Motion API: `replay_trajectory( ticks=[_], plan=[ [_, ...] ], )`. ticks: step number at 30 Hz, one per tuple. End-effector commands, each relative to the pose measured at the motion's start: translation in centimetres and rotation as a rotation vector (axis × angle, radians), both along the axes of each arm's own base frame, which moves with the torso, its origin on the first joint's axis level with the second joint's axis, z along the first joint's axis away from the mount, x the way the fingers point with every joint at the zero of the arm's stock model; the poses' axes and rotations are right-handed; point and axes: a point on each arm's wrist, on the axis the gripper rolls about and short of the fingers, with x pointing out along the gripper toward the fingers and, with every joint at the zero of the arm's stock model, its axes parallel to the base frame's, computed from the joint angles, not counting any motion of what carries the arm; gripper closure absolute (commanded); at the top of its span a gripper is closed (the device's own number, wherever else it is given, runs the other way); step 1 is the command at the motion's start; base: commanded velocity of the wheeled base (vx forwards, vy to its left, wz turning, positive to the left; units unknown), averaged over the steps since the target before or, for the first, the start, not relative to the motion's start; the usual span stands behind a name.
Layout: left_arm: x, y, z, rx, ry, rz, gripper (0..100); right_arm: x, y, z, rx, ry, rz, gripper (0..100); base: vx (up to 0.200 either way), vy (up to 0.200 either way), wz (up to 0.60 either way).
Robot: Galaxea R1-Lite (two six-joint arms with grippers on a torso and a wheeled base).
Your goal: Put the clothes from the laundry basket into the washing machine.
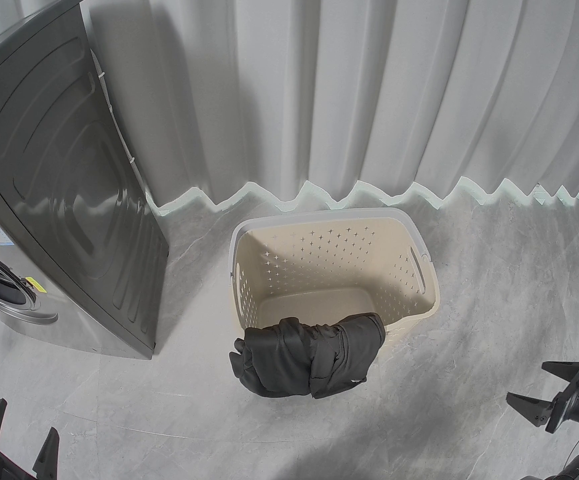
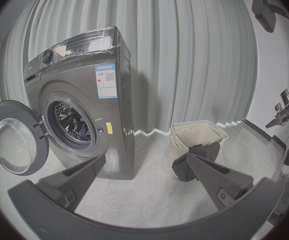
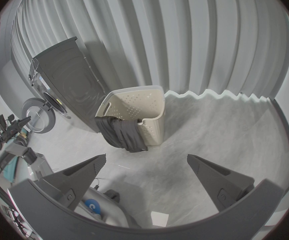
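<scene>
The dark clothes (image 1: 309, 358) hang over the near rim of the basket (image 1: 333, 216), and the left tool (image 1: 26, 416) and right tool (image 1: 528, 383) are both spread wide and empty, so one should pinch a thick fold and lift high.

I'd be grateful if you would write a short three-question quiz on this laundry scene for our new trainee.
1. True or false: the door of the washing machine stands open.
2. Where is the dark garment?
A) flat on the floor
B) draped over the near rim of the laundry basket
C) held in a hand
3. What do the left hand and the right hand hold?

Key
1. True.
2. B.
3. Nothing; both hands are open and empty, away from the basket.
</scene>
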Motion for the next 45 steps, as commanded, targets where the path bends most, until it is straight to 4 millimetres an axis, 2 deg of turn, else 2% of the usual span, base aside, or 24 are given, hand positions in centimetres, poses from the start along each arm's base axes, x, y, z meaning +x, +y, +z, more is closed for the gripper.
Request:
replay_trajectory(
  ticks=[1,11,18,24,33,36,43,45],
  plan=[
    [0.0,0.0,-0.4,0.0,-0.002,-0.002,0,3.3,2.0,-1.2,0.041,0.173,0.101,0,0.0,0.0,0.0],
    [0.0,0.0,-0.4,0.0,-0.002,-0.002,0,7.1,4.1,-1.0,0.024,0.192,0.097,0,0.0,0.0,0.0],
    [0.0,0.0,-0.4,0.0,-0.002,-0.002,0,9.4,7.4,-1.2,0.051,0.235,0.069,0,0.0,0.0,0.0],
    [0.0,0.0,-0.4,-0.002,-0.002,-0.002,0,11.6,9.7,-2.7,0.018,0.278,0.075,0,0.0,0.0,0.0],
    [0.0,0.0,-0.4,-0.002,-0.002,-0.002,0,14.2,11.9,-4.5,-0.015,0.259,0.043,0,0.0,0.0,0.0],
    [0.0,0.0,-0.4,0.0,-0.002,0.0,0,15.3,12.9,-5.7,-0.01,0.261,0.035,0,0.0,0.0,0.0],
    [0.0,0.0,-0.4,0.0,-0.002,0.0,0,16.3,14.2,-7.2,-0.009,0.268,0.038,0,0.0,0.0,0.0],
    [0.0,0.0,-0.4,-0.002,-0.002,-0.002,0,16.5,15.3,-8.0,0.017,0.296,0.036,0,0.0,0.0,0.0]
  ],
)
